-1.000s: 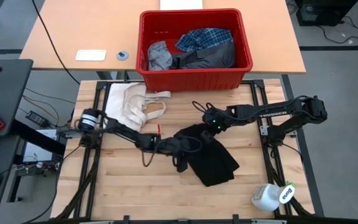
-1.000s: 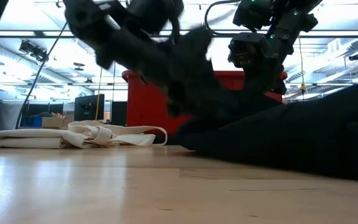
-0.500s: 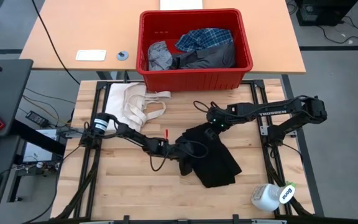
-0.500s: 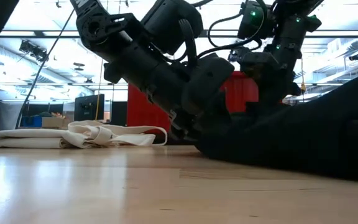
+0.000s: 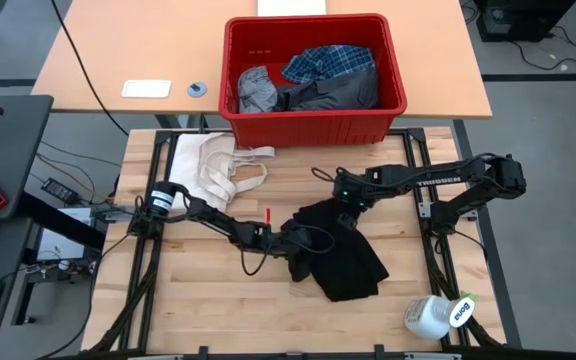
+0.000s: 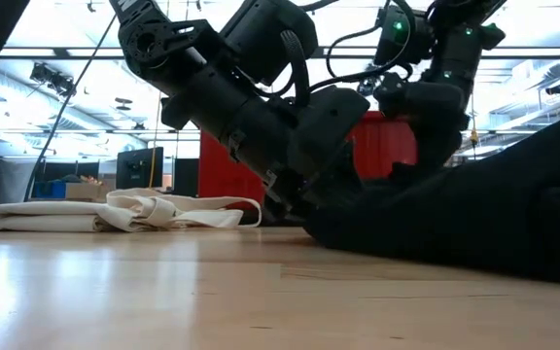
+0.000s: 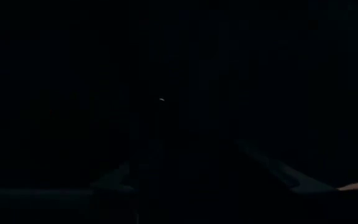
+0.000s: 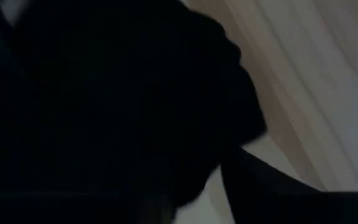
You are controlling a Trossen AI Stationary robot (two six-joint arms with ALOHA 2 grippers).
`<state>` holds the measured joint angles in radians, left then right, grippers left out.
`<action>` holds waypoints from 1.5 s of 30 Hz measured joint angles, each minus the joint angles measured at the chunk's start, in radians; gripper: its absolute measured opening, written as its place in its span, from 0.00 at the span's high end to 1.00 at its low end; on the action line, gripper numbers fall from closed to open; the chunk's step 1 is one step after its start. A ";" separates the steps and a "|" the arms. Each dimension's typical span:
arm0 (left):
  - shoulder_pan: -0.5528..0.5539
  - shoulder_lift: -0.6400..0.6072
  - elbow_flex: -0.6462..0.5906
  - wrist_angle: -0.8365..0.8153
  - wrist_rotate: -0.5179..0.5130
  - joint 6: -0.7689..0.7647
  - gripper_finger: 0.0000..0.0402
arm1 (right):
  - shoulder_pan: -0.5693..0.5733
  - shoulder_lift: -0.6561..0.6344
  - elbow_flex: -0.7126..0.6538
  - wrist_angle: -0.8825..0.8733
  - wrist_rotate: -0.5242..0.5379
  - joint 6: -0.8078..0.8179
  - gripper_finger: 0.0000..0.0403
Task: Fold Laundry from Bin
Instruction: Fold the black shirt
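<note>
A large black garment [image 5: 343, 255] lies crumpled on the wooden table, right of its middle. My left gripper [image 5: 293, 243] is sunk into the garment's left edge, and its wrist view is all dark. My right gripper [image 5: 351, 207] stands open over the garment's far edge, pointing steeply down; one finger [image 8: 272, 174] shows beside the black cloth [image 8: 104, 99]. The red bin [image 5: 313, 128] stands beyond the table's far edge. It holds a plaid shirt [image 5: 328, 62], a light grey garment [image 5: 256, 90] and a dark grey one [image 5: 333, 95]. My right gripper stands right over the black garment's far edge [image 8: 229, 81], coming from above. A strip of bare table shows between the one visible finger and the cloth. I cannot tell whether the fingers touch the cloth.
A cream cloth with strap loops [image 5: 213, 165] lies at the table's far left. A white bottle [image 5: 438, 315] lies on its side at the near right corner. A small red stick [image 5: 266, 213] is fixed to the left arm. Bare wood shows at the near left.
My left gripper has gone down into the black garment's left edge, and then kept still. My right gripper has tipped steeper downward over the far edge. The garment lies about as before.
</note>
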<state>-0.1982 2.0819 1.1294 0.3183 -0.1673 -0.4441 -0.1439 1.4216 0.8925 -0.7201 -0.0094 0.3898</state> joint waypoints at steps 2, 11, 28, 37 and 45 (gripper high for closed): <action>0.000 0.000 0.000 0.000 0.000 -0.001 0.55 | -0.010 0.000 0.000 -0.052 0.021 -0.026 0.62; -0.002 -0.026 -0.004 0.075 0.029 -0.034 0.55 | -0.081 -0.052 0.004 -0.191 -0.141 -0.089 0.45; 0.146 -0.128 -0.003 0.083 0.030 0.115 0.55 | 0.454 -0.094 0.004 0.192 0.082 0.350 0.48; 0.209 -0.037 0.000 0.106 0.111 0.016 0.55 | 0.572 0.103 0.003 0.232 0.096 0.508 0.48; 0.201 -0.017 0.000 -0.005 -0.028 0.048 0.55 | 0.728 0.112 0.003 0.225 0.094 0.690 0.48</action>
<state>0.0028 2.0647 1.1294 0.3133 -0.1951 -0.3957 0.5844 1.5336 0.8959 -0.4948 0.0849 1.0799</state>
